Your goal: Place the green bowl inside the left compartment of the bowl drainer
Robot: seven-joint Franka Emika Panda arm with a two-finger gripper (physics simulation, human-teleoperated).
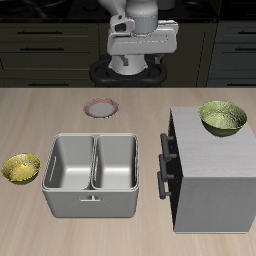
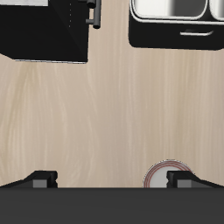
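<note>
The task is judged to be at its very start. The green bowl (image 1: pixel 223 117) is seen resting on top of the cabinet (image 1: pixel 215 190), untouched. The drainer (image 1: pixel 93 176) is set on the table (image 1: pixel 30 110) beside the cabinet, and both its bins are seen empty, the left compartment (image 1: pixel 115 163) being the one farther from the cabinet. The hand (image 2: pixel 112 178) is held high at the table's back, well apart from the bowl; its fingers (image 2: pixel 41 178) are spread wide with nothing between them. A yellow bowl (image 1: pixel 21 167) and a small plate (image 1: pixel 102 108) are left on the table. Everything remains to be done: the bowl must be reached, gripped, lifted off the cabinet, carried across and lowered into the left compartment.
</note>
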